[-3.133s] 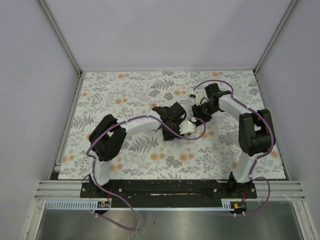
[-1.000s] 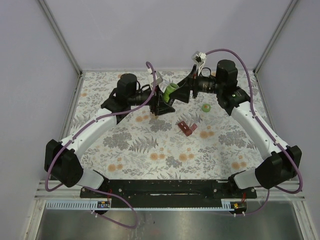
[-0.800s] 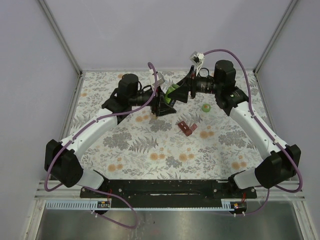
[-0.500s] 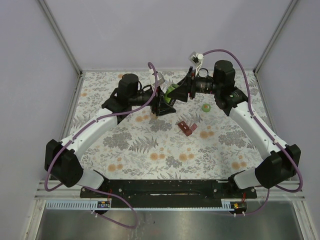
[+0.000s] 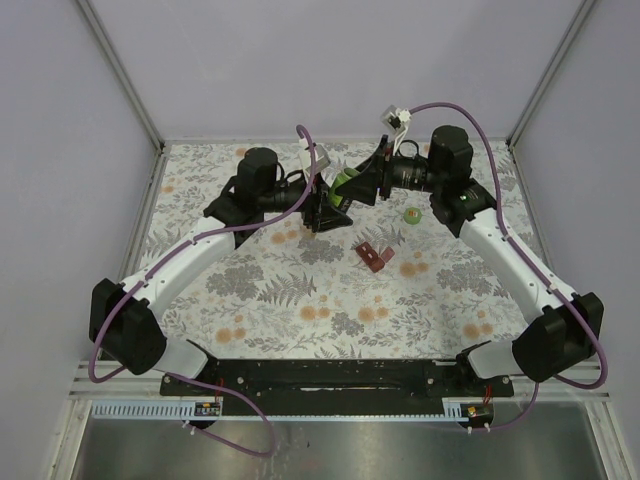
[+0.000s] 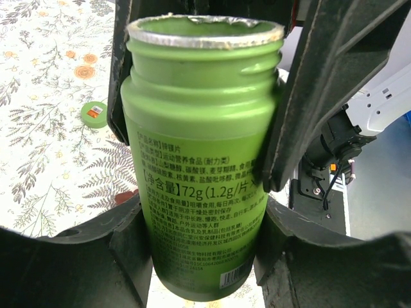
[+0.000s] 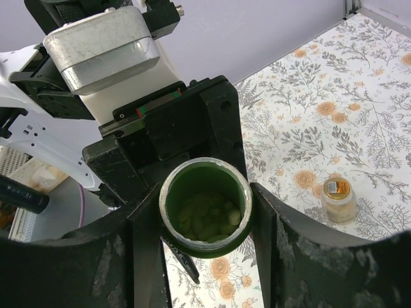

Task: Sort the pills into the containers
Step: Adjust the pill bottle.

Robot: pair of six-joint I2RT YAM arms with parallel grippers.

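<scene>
My left gripper [image 5: 335, 197] is shut on the lower body of a bright green bottle [image 5: 346, 182] and holds it in the air over the far middle of the cloth. In the left wrist view the bottle [image 6: 202, 160] is uncapped. My right gripper [image 5: 364, 185] has its fingers [image 6: 321, 83] pressed on both sides of the bottle's neck. In the right wrist view the open mouth [image 7: 205, 168] shows several pale yellowish pills [image 7: 209, 215] inside. The dark-red pill box [image 5: 373, 257] lies on the cloth. A small pale bottle with an orange cap [image 7: 338, 199] stands on the cloth.
A loose green cap [image 5: 410, 214] lies on the flowered cloth to the right of the grippers and also shows in the left wrist view [image 6: 94, 113]. Grey walls and metal rails surround the cloth [image 5: 250, 300].
Over the last second my right gripper has closed on the bottle's neck. My left gripper has held the green bottle nearly still. 3.1 s ago both arms were folded near the middle.
</scene>
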